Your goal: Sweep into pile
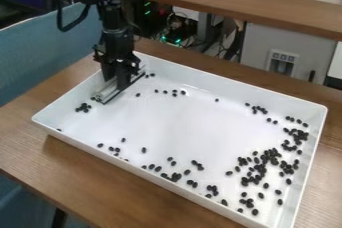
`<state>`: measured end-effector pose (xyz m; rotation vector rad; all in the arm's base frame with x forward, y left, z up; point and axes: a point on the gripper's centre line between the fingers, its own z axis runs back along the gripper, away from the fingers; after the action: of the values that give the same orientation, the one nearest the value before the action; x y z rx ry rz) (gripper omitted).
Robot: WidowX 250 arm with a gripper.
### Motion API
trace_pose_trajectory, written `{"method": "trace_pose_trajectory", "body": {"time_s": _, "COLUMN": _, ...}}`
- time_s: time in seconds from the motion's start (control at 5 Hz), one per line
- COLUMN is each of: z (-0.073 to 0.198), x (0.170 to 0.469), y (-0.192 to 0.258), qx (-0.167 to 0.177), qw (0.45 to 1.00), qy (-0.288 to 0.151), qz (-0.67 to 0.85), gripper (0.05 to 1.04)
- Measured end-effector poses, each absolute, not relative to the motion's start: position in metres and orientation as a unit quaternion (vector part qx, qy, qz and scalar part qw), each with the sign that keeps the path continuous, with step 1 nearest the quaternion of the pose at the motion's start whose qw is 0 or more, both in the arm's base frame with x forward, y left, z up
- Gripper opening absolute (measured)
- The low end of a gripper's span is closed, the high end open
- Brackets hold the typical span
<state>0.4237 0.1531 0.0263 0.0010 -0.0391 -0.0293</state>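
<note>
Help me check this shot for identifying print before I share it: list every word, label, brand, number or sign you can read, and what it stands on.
No text can be read.
Panel on the grey cabinet: small marks, too small and blurred to read.
White tray: no lettering that I can make out.

Tray (234, 89) is sitting on table (80, 182); beans (272, 154) are lying in it, mostly nr R, some along nr side; sweeper (105, 95) is standing far L; shelf (234, 4) is running behind.
</note>
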Motion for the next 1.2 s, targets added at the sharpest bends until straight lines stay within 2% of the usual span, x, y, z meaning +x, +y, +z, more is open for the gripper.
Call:
{"method": "trace_pose_trajectory", "body": {"time_s": 0.4, "z": 0.025, "x": 0.435, "y": 0.096, "qx": -0.023, "qw": 0.994, "qy": 0.0, "qz": -0.108, "gripper": 0.373}}
{"method": "trace_pose_trajectory", "body": {"time_s": 0.8, "z": 0.022, "x": 0.439, "y": 0.003, "qx": -0.061, "qw": 0.976, "qy": -0.005, "qz": -0.208, "gripper": 0.374}}
{"method": "trace_pose_trajectory", "body": {"time_s": 1.2, "z": 0.024, "x": 0.426, "y": -0.096, "qx": -0.075, "qw": 0.948, "qy": 0.001, "qz": -0.31, "gripper": 0.373}}
